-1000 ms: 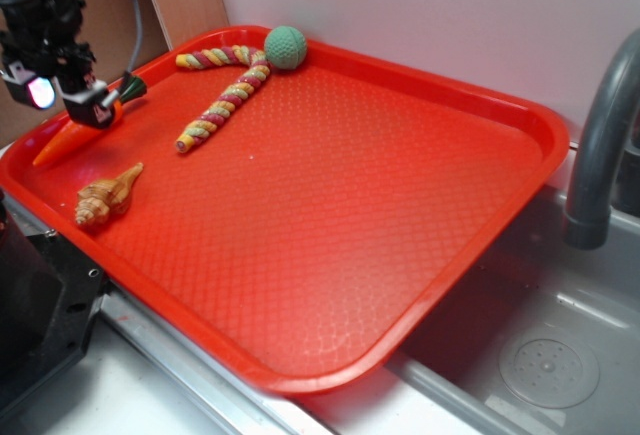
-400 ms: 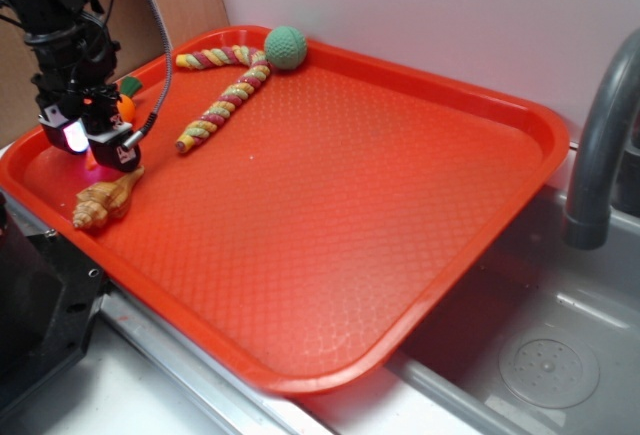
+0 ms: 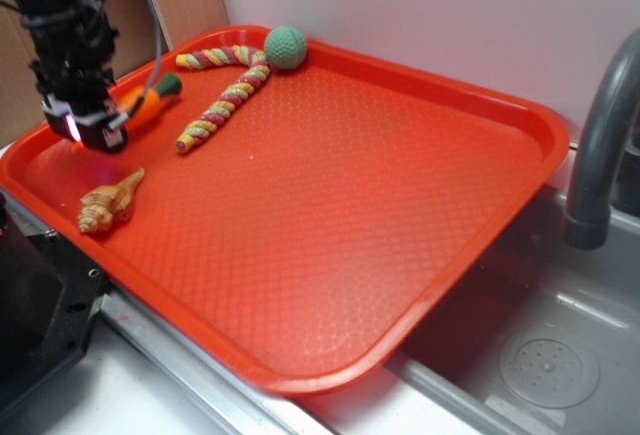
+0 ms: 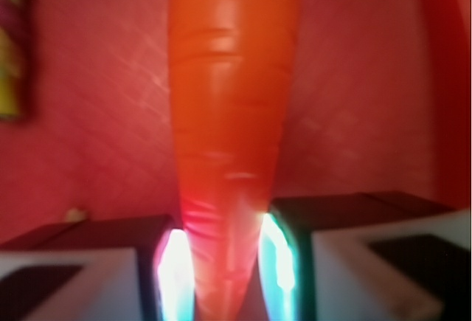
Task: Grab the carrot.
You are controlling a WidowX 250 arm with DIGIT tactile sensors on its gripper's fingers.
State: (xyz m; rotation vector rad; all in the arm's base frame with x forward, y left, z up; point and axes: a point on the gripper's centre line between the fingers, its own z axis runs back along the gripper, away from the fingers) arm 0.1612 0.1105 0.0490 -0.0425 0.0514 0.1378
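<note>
Wrist: pincer (image 4: 225, 269) around carrot (image 4: 228, 114)

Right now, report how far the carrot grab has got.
Done: the gripper has reached the carrot, whose narrow end sits between the fingers in the wrist view. In hand: the pads press both sides, so it looks gripped. Left: a clear lift; whether it is off the tray cannot be told.
</note>
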